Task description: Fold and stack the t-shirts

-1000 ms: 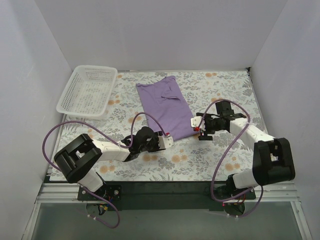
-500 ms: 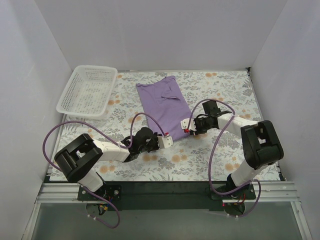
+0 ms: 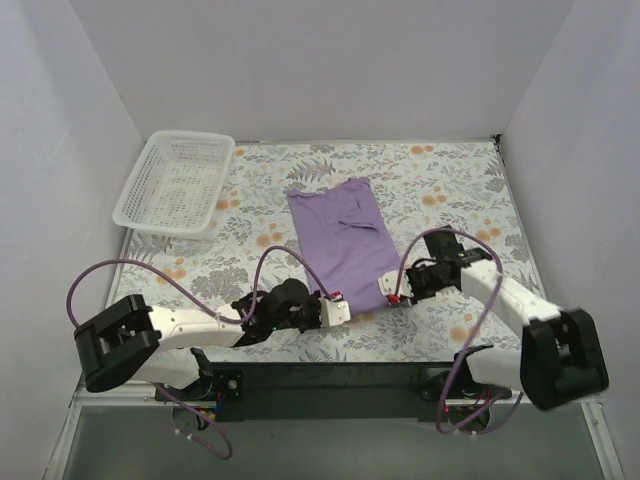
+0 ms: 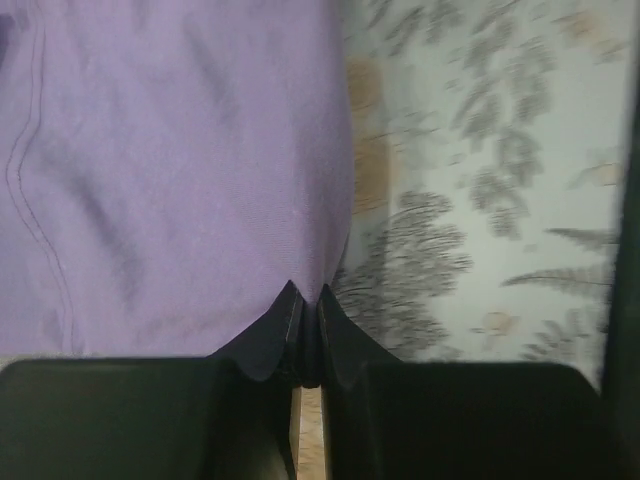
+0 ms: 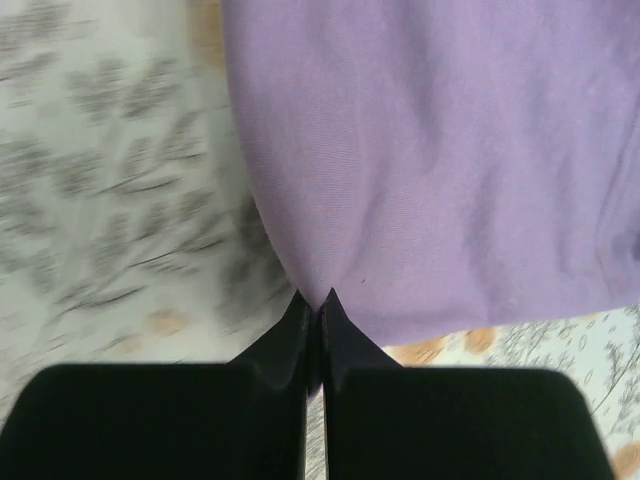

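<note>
While both arms reach in over the flowered table [image 3: 470, 180], the top view shows one purple t-shirt [image 3: 340, 240] lying flat as a long narrow strip. It sits to the right of the white basket [image 3: 175, 180] and nearer the arm bases than the basket is. The left gripper [image 3: 347, 301] and right gripper [image 3: 386, 297] meet the end of the strip farthest from the basket, one at each corner. A small crease shows near its middle. No second shirt is in view.

From the left wrist, the t-shirt [image 4: 170, 150] fills most of the frame, smooth with a stitched seam along one side. The left gripper [image 4: 303, 300] has its jaws pressed together on the cloth's edge, which puckers into the tips.

From the right wrist, the t-shirt [image 5: 440, 150] again looks smooth, and the right gripper [image 5: 318, 305] is likewise clamped tight on a pinch of the hem.

I judge this to be a pull of the whole shirt toward the arm bases. The next move calls for keeping hold of both corners and pulling them evenly toward the arm bases, so the shirt slides nearer.
</note>
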`<state>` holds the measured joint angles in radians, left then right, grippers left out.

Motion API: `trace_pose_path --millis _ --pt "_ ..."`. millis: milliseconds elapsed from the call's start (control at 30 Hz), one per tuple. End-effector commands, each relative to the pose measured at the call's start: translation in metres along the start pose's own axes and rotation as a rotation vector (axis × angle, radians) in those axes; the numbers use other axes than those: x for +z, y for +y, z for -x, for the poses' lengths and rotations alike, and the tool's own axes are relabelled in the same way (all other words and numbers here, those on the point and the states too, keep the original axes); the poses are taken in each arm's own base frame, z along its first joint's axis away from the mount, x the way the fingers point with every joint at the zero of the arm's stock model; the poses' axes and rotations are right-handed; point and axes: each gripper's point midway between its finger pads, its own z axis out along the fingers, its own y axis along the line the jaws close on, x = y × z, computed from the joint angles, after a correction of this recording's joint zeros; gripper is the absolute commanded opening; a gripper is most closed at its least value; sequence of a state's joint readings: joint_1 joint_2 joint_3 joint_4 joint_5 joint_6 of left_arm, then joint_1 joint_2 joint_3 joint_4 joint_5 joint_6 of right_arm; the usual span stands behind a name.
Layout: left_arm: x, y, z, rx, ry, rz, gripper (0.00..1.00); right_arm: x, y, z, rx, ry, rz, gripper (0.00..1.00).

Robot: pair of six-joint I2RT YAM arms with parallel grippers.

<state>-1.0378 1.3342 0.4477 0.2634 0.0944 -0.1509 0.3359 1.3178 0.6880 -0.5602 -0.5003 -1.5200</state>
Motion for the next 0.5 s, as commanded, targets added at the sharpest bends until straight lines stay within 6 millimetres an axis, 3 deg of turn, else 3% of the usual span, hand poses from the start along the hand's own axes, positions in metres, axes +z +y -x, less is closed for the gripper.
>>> trace_pose_path --millis 0,33,67,100,133,167,233,333,433,467 --pt "-0.018 -0.06 0.019 -0.08 -0.014 -0.188 0.0 -0.029 0.094 0.016 0.004 -0.011 0.181 0.01" --pt "-0.024 -0.085 0.031 -0.106 -0.034 -0.243 0.0 -0.033 0.104 0.017 -0.002 -0.006 0.18 0.01" --pt "-0.028 -0.098 0.038 -0.109 -0.041 -0.275 0.0 -0.04 0.122 0.019 0.01 0.001 0.213 0.01" --pt "-0.031 -0.11 0.04 -0.098 -0.038 -0.299 0.0 -0.047 0.125 0.024 -0.021 -0.002 0.17 0.01" --pt "-0.036 -0.135 0.049 -0.085 -0.051 -0.35 0.0 -0.051 0.13 0.027 -0.023 -0.008 0.163 0.01" --pt "-0.038 -0.145 0.052 -0.09 -0.05 -0.38 0.0 -0.055 0.137 0.03 -0.014 -0.012 0.169 0.01" --pt "-0.039 -0.158 0.053 -0.09 -0.018 -0.423 0.0 -0.061 0.132 0.037 -0.015 -0.022 0.121 0.01" --pt "-0.036 -0.147 0.048 -0.062 0.003 -0.365 0.0 -0.066 0.114 0.044 0.015 -0.034 0.085 0.01" --pt "-0.038 -0.12 0.056 -0.036 -0.051 -0.258 0.0 -0.068 0.079 0.051 0.038 -0.057 0.039 0.01" --pt "-0.039 -0.112 0.058 -0.045 -0.063 -0.238 0.0 -0.075 0.053 0.059 0.031 -0.07 -0.02 0.01"
